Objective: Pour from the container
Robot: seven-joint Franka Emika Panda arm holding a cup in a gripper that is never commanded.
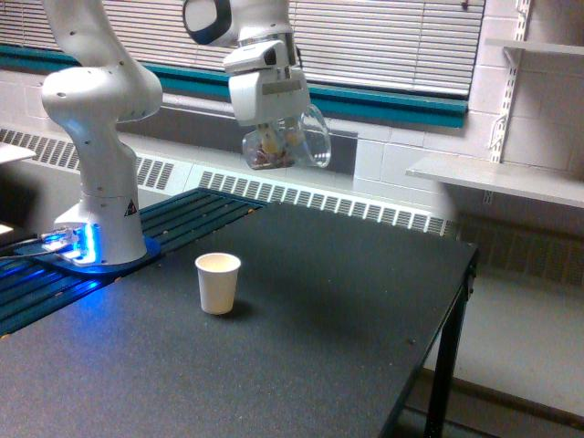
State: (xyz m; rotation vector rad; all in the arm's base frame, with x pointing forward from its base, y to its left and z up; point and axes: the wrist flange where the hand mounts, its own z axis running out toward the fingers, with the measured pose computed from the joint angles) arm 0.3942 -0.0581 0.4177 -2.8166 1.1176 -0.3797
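Exterior view is all I have, and in it my gripper [276, 128] is high above the black table [301, 328], clamped on the container [285, 146]. That clear tumbler hangs under the white hand, tipped well over on its side, mouth toward the exterior view's right. Through the wall I can make out small pinkish-brown bits gathered low at the end nearer the exterior view's left. The fingers themselves sit behind the cup and I can't pick them out one by one, but the cup is off every surface and carried by the hand.

Down on the table, a small white paper cup [218, 283] stands upright, mouth open to the ceiling. It is below the container and a little toward the exterior view's left, with plenty of air between the two.

The arm's white base [108, 219] sits at the exterior view's left on a slatted platform, blue light glowing at its foot. Window blinds [392, 41] and a radiator grille run along the wall behind.
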